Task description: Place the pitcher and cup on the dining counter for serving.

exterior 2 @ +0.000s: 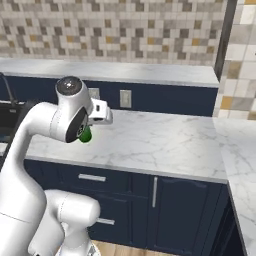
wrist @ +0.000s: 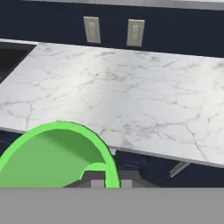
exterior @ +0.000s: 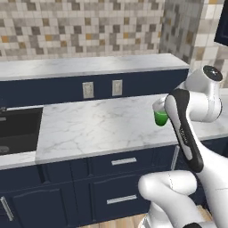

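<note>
- Nearest the lens in the hand view: green cup, its open rim curving across the lower left, one side of the rim pinched at the pincer.
- Pincer drawn together and clamped on the cup's rim; only a small dark part of the fingers visible at the wall of the cup.
- From the left base view, cup seen partly behind the dark forearm, apparently lifted clear of the marble worktop; contact with the top not certain from this side.
- From the right base view, only a sliver of green cup showing under the white wrist, pincer's white body visible beside the wrist.
- Beyond the pincer: worktop stretching away, bare marble with grey veining.
- Further beyond the pincer, on the dark navy upstand: two pale wall sockets, side by side, well apart from the cup.
- Above the upstand: a higher light marble ledge, then a mosaic tile wall.
- Off to one side of the pincer, at the worktop's end: black sink, well apart from the cup.
- Below the pincer: navy drawers with silver bar handles.
- In the way: the robot's own arm, blocking both base views of the grip.
</note>
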You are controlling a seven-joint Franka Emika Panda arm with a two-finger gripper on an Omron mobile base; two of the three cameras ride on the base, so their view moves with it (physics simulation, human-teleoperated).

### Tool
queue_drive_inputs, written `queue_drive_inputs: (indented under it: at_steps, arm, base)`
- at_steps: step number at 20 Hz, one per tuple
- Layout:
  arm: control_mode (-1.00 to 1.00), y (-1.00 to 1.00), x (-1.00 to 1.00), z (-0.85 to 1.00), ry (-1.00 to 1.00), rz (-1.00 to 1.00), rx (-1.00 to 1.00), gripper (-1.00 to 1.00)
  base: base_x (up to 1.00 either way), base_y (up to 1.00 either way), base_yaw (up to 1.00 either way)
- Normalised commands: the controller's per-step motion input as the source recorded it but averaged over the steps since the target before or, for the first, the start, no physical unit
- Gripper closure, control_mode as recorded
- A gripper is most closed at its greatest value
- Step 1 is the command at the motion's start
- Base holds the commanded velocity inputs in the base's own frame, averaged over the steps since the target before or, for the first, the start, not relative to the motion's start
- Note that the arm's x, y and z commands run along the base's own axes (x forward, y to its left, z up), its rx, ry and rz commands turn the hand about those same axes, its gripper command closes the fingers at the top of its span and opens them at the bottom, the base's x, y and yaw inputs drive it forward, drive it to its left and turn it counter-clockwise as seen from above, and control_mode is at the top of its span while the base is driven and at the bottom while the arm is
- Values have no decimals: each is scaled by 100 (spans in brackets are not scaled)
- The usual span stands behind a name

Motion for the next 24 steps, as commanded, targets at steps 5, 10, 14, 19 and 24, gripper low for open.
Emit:
queue_drive_inputs:
  at_steps: [5, 10, 14, 19, 24]
  arm:
    - [100, 0, 0, 0, 0, 0, 0, 100]
    - [100, 0, 0, 0, 0, 0, 0, 100]
    - [100, 0, 0, 0, 0, 0, 0, 100]
    - [100, 0, 0, 0, 0, 0, 0, 100]
    - [100, 0, 0, 0, 0, 0, 0, 100]
  base:
    - [-100, 36, 18]
    - [-76, 97, 38]
    - [-27, 100, 61]
    - [3, 100, 60]
    - [51, 94, 49]
